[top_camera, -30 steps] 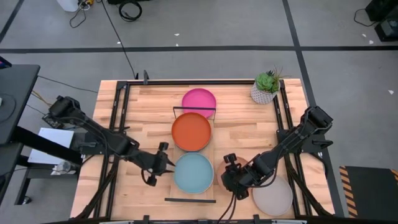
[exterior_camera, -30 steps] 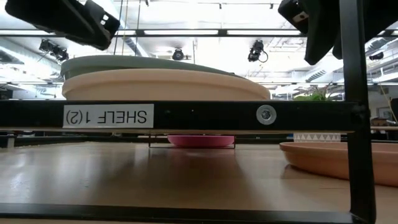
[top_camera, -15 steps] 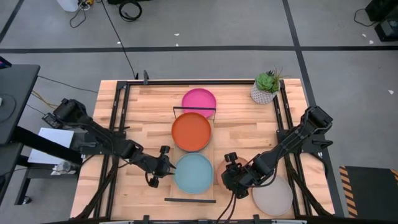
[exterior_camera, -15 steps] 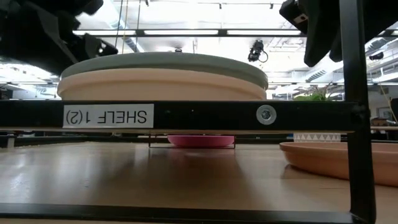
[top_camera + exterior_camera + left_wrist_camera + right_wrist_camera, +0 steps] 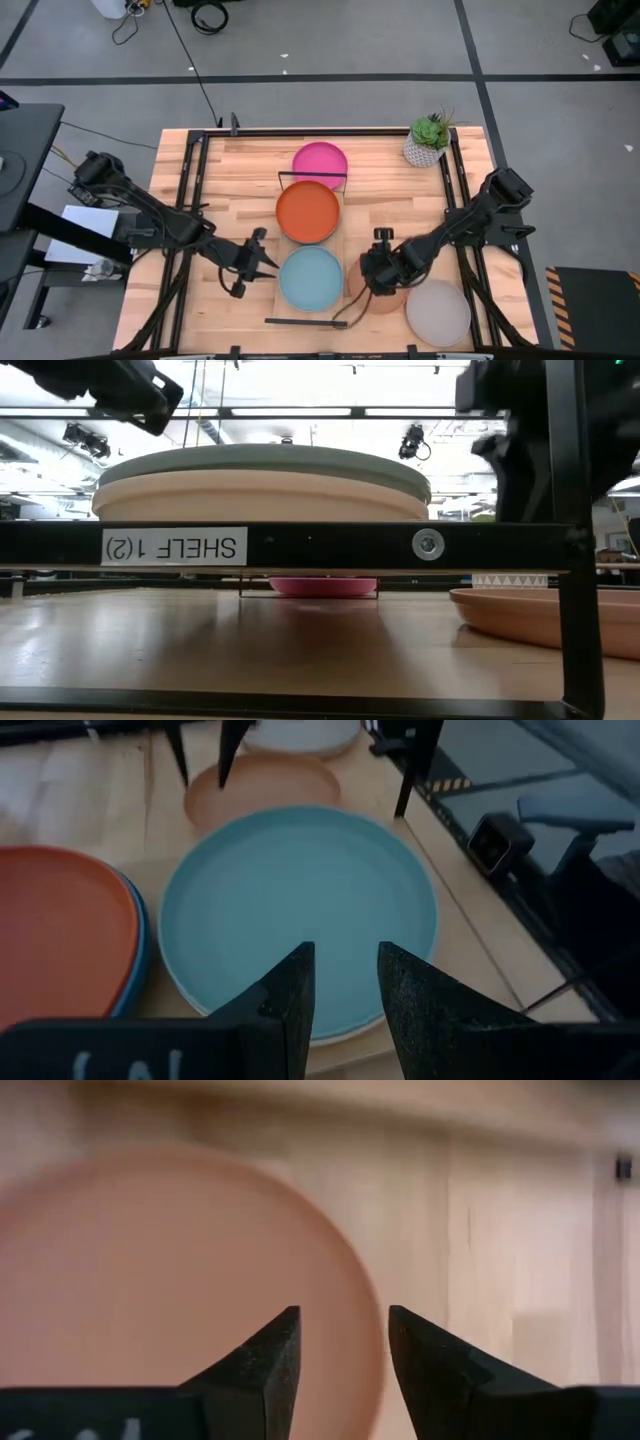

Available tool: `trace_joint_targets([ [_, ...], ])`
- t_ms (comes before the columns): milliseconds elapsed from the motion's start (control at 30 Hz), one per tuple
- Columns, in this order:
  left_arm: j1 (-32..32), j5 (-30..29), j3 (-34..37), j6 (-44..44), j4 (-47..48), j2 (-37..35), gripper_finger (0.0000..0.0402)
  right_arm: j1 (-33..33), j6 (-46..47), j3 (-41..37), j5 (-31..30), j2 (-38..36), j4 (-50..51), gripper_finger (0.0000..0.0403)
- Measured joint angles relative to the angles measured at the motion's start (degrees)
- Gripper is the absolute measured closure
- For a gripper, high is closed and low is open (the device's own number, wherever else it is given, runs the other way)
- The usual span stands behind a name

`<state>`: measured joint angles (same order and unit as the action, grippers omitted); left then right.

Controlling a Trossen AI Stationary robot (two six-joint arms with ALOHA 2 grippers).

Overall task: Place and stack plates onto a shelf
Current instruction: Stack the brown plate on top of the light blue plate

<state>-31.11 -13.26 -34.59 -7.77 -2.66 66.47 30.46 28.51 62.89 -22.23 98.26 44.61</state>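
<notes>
The shelf (image 5: 305,322) runs from the near edge to the far edge at mid-table. A magenta plate (image 5: 320,165) lies on the tabletop under its far end. On the shelf lie an orange-red plate (image 5: 308,212) on a blue one, and a light-blue plate (image 5: 311,278) level on a cream-pink plate (image 5: 260,500). My left gripper (image 5: 262,258) is open just left of the light-blue plate (image 5: 300,900) and touches nothing. My right gripper (image 5: 372,285) is open over a terracotta-peach plate (image 5: 170,1280) that lies on the tabletop right of the shelf. A grey plate (image 5: 438,312) lies at the near right.
A white pot with a green plant (image 5: 428,140) stands at the far right corner. Black frame rails (image 5: 190,200) run along the table's left and right sides. The shelf's labelled near rail (image 5: 300,545) crosses the low view.
The light-blue plate, tilted with its left edge raised a second ago, has settled level on the cream-pink plate. My left gripper has barely moved. My right gripper has moved toward the far edge, uncovering the terracotta-peach plate.
</notes>
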Motion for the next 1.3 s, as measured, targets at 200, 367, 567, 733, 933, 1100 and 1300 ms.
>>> trace_joint_targets([
  [200,0.2,-0.13,-0.02,-0.57,0.04,-0.69,0.0283,-5.69,-0.18,-4.41,5.62,0.0,-0.26,0.0247],
  [367,0.2,-0.13,-0.02,-0.59,1.35,-0.69,0.0283,-10.1,-3.11,-8.04,14.2,-0.02,-6.24,0.0257],
  [567,0.2,-0.16,-0.02,-0.59,1.86,-1.89,0.0283,-12.0,-4.72,-8.82,16.69,-0.02,-7.33,0.0316],
  [733,0.2,-0.58,-1.98,-2.26,7.85,-4.27,0.0283,-13.86,-6.01,-8.74,18.76,-0.73,-6.79,0.0388],
  [933,0.2,-3.69,-9.9,-5.42,24.49,-4.24,0.0283,-18.45,-6.62,-6.98,16.95,-6.88,0.35,0.0378],
  [1100,0.17,-5.04,-10.19,-3.74,25.49,-4.23,0.0283,-21.04,-5.52,-1.07,15.65,-12.45,12.32,0.0389],
  [1300,0.18,-6.53,-10.03,-3.53,25.65,-3.81,0.0283,-22.45,-2.2,9.14,11.74,-15.05,22.86,0.0389],
])
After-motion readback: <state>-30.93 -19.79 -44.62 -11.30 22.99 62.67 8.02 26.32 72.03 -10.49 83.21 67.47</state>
